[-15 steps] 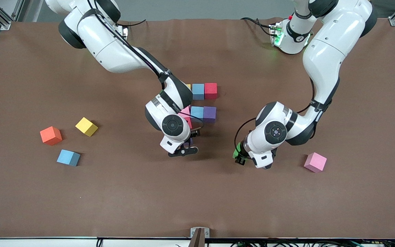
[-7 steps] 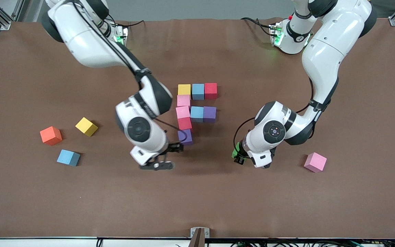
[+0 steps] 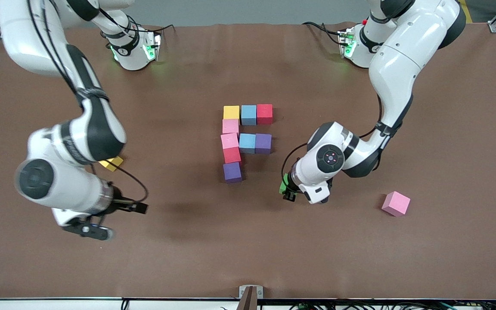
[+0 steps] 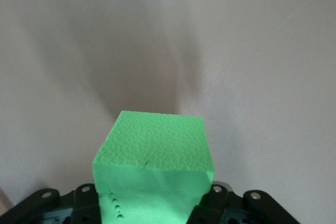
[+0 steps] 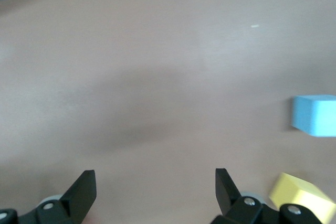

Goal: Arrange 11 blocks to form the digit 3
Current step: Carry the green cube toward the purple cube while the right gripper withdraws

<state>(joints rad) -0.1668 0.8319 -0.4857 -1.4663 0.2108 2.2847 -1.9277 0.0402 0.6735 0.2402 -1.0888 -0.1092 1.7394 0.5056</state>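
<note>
Spreading across nearly the whole front view, the brown table (image 3: 248, 241) carries everything, and the two white arms are the biggest things on it. The right gripper (image 3: 114, 217) hangs over the table at the right arm's end, its fingers (image 5: 84, 190) spread wide with nothing between them, above bare surface near a loose yellow cube (image 3: 111, 163) and a loose blue cube (image 5: 314, 115). The left gripper (image 3: 288, 189) hovers low over bare table toward the left arm's end of the figure, clamped on the green cube (image 4: 155, 166), which sits square between the jaws with its pebbled top face showing. Smaller again is the part-built digit 3 (image 3: 244, 140) at mid-table: a yellow, blue and red bar farthest from the front camera, a column of two pink cubes, a red cube and a purple cube (image 3: 232, 172) running toward that camera, and a blue and purple pair forming the middle bar. By my reading nine cubes are placed and the nearest bar still lacks two. The green cube looks meant for the spot touching the purple cube, on the side toward the left arm's end. To do it well, carry it over with its faces parallel to the column, lower it until it rests flat, close the gap without nudging the purple cube, then release and rise straight up. A loose pink cube (image 3: 396, 203), lying well apart toward the left arm's end, would then finish the bar.
</note>
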